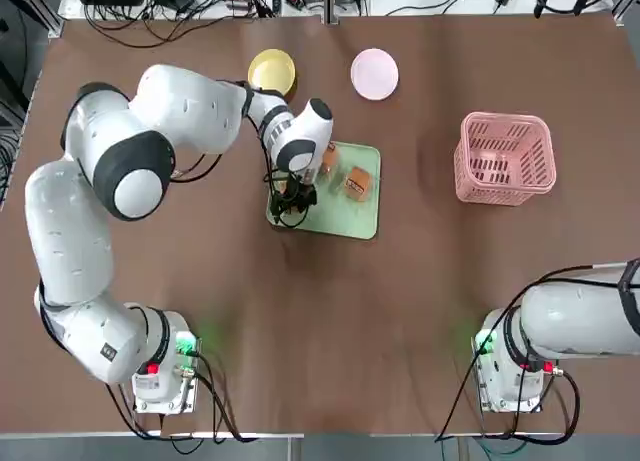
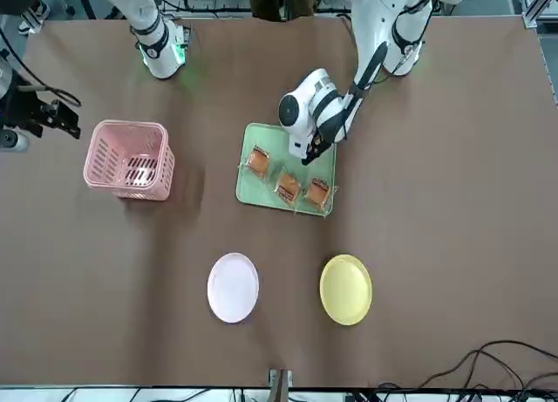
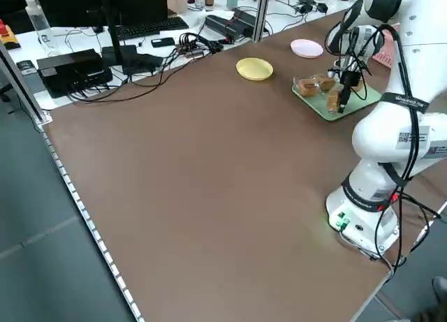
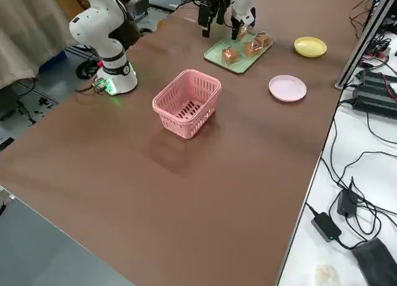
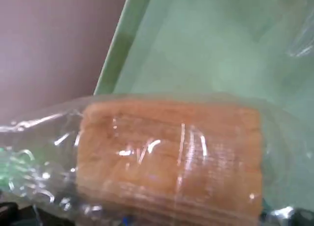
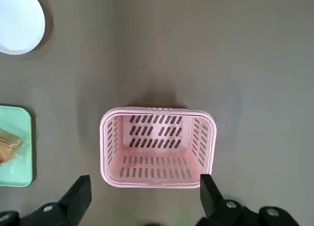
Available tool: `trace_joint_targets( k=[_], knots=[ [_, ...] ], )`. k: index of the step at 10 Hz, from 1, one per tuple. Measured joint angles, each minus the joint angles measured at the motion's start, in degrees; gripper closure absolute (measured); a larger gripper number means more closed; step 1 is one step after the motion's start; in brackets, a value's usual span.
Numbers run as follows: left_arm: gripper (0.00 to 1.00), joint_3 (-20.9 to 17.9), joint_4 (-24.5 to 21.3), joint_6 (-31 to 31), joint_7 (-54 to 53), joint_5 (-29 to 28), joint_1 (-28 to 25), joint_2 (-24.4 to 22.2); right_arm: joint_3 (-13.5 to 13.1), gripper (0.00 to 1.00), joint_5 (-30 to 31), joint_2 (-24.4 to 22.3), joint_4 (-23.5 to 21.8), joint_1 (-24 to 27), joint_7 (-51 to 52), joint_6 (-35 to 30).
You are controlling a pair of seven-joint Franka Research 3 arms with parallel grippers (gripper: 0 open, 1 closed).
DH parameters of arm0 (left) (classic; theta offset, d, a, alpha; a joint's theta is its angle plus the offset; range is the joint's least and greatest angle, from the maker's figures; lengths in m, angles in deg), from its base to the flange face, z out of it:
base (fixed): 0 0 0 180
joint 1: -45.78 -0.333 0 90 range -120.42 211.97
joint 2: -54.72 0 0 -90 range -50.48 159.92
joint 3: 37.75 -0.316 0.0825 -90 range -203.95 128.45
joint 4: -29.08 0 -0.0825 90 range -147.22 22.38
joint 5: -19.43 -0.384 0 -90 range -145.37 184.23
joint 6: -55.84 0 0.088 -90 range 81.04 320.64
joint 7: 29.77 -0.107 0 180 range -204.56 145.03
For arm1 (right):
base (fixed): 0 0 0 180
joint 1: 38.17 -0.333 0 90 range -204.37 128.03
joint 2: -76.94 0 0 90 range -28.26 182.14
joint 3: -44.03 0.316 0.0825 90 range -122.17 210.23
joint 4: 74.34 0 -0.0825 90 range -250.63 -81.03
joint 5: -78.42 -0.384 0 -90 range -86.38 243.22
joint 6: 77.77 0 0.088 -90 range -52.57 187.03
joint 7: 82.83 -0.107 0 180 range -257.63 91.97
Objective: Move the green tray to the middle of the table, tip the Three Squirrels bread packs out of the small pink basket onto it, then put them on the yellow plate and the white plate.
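Observation:
The green tray [image 1: 360, 217] lies mid-table with clear-wrapped Three Squirrels bread packs [image 1: 358, 184] on it; three show in the front view [image 2: 286, 188]. My left gripper [image 1: 290, 196] is down over the tray's near-left corner, open. Its fingers straddle one pack [image 5: 169, 157], which fills the left wrist view. The small pink basket [image 1: 505, 158] stands upright and empty to the right of the tray. My right gripper [image 6: 143, 187] hangs open well above the basket [image 6: 157, 147]. At the far side sit the yellow plate [image 1: 272, 71] and the white plate [image 1: 374, 73], both bare.
Cables, power bricks and a keyboard crowd the bench beyond the table's far edge. Both arm bases stand at the near edge, with bare brown tabletop [image 1: 330, 331] between them and the tray.

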Motion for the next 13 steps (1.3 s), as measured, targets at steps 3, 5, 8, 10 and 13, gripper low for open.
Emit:
trace_joint_targets(
  k=[3, 5, 8, 10, 13],
  knots=[
    [0.00, 0.75, 0.91, -2.35, -1.97, 1.64, -0.42, -3.57, -0.35, 0.02, -1.09, 0.02, 0.61, 0.78, 0.09, 0.00],
    [0.00, 0.78, 4.85, -6.51, -4.06, 4.82, -1.71, -6.51, -0.36, 0.02, -1.33, 0.02, 1.35, 1.33, 0.09, -0.08],
    [0.00, 0.70, 12.74, -10.38, -6.54, 6.26, -4.42, -7.23, -0.22, 0.02, -1.46, 0.03, 1.42, 1.32, 0.09, 0.00],
    [0.00, 0.49, 18.27, -8.91, -7.12, 4.15, -4.65, -3.89, 0.04, 0.02, -1.53, 0.04, 1.44, 1.29, 0.09, 0.09],
    [0.00, 0.56, 24.33, -4.69, -12.32, -7.42, -3.11, 5.81, 0.26, 0.02, -1.55, 0.06, 1.47, 1.23, 0.09, 0.10]
  ],
)
